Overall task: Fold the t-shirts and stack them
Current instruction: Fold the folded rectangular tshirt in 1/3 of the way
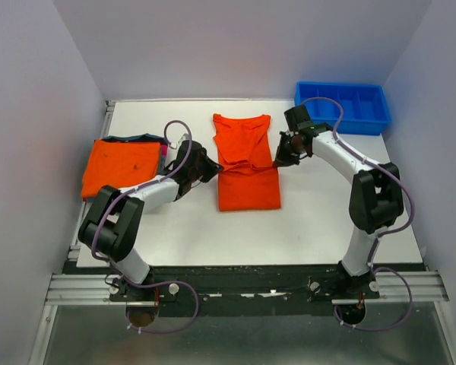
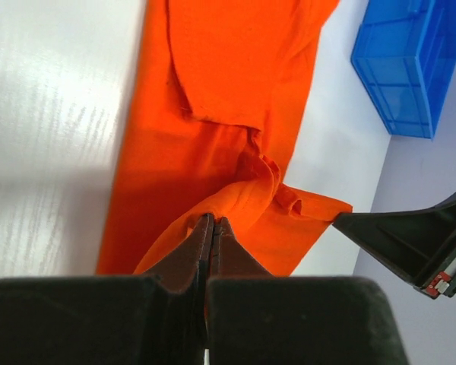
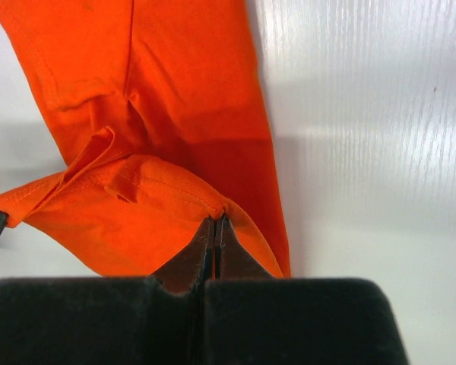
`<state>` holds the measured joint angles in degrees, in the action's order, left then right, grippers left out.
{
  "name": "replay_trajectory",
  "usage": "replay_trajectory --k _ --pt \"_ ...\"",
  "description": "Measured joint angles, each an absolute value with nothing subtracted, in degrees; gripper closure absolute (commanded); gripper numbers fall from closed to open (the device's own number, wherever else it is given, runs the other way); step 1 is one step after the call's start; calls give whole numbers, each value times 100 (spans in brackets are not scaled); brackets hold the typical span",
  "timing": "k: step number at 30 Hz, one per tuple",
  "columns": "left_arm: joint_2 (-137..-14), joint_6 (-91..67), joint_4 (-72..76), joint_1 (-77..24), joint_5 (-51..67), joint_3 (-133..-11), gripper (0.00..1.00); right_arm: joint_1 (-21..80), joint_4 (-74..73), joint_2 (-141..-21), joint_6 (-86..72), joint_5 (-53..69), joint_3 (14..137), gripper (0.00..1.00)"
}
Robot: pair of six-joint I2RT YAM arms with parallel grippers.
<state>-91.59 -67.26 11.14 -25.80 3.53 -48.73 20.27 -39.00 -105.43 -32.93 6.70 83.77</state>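
The shirt (image 1: pixel 247 190) lies in the middle of the bench (image 1: pixel 327 220) as a narrow orange strip. Its long axis runs from the far side toward the arm bases. The move turns on this: the two claws sit on opposite long edges, at about mid-length, facing each other across the short width.

The left claw (image 1: pixel 210 169) is clenched on the left edge. Its wrist view shows the fingertips (image 2: pixel 213 228) pinched together on a raised ridge of orange cloth. The right claw (image 1: pixel 278 161) is clenched on the right edge, with cloth caught at its tips (image 3: pixel 219 224) in the same way.

Neither arm is nearer, as each already holds its own side. From each claw the shirt spreads inward toward the other claw and away along the strip in both directions. The cloth between the claws is bunched into a crease across the width. The far half looks rumpled and the near half lies flat.

I judge that the crosswise fold comes next. If so, both claws need to travel together along the long axis, or the crease will skew.

A stack (image 1: pixel 121 169) of folded shirts sits on the left, just beyond the left arm. The bin (image 1: pixel 342 106) stands at the far right, well apart.
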Motion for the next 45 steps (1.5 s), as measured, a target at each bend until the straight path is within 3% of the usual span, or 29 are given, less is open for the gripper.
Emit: replay_trajectory --k 3,4,5,6,7,8,9,13,16,21,25,30,35,37,40,45 --pt "-9376 -6674 1107 -2512 357 -4943 100 1979 -3903 -10871 -3291 674 8615 99" --pt "-9448 -6657 1087 -2488 357 -4989 100 1957 -3903 -10989 -3291 674 8689 92" --pt "-9548 -6626 1070 -2464 355 -5068 88 1929 -3900 -11102 -3291 676 8761 74" --pt "-9607 -6606 1061 -2447 353 -5124 52 1900 -3909 -11216 -3288 674 8831 41" --pt "-9686 -6560 1044 -2438 351 -5196 29 1870 -3916 -11330 -3308 674 8912 20" --pt "-9743 -6519 1033 -2434 349 -5262 19 1846 -3922 -11437 -3339 657 9002 16" --pt "-9826 -6460 961 -2434 346 -5387 17 1826 -3935 -11537 -3336 602 9098 16" --pt "-10095 -6222 556 -2434 298 -5916 13 1798 -3789 -11443 -3319 408 8882 20" --pt "-9896 -6058 423 -2451 228 -5769 14 1798 -3444 -10698 -3341 395 7778 31" --pt "-9061 -5911 102 -2762 1 -5033 32 1798 -3063 -9404 -3336 711 6184 43" --pt "-8582 -5957 64 -3253 -73 -4364 43 1839 -2685 -9231 -3315 1068 5581 50" --pt "-8412 -6012 -84 -3420 -189 -3795 44 1887 -2432 -9303 -3291 1409 5245 57" --pt "-8278 -6045 -172 -3409 -252 -3682 48 1911 -2193 -9454 -3280 1581 5068 89" --pt "-8272 -6055 -154 -3411 -242 -3682 48 1914 -2154 -9485 -3286 1638 5041 90" --pt "-8272 -6108 -152 -3426 -233 -3638 48 1914 -2082 -9489 -3288 1726 5006 99" --pt "-8252 -6193 -115 -3465 -187 -3479 48 1914 -1992 -9483 -3291 1811 4945 99"
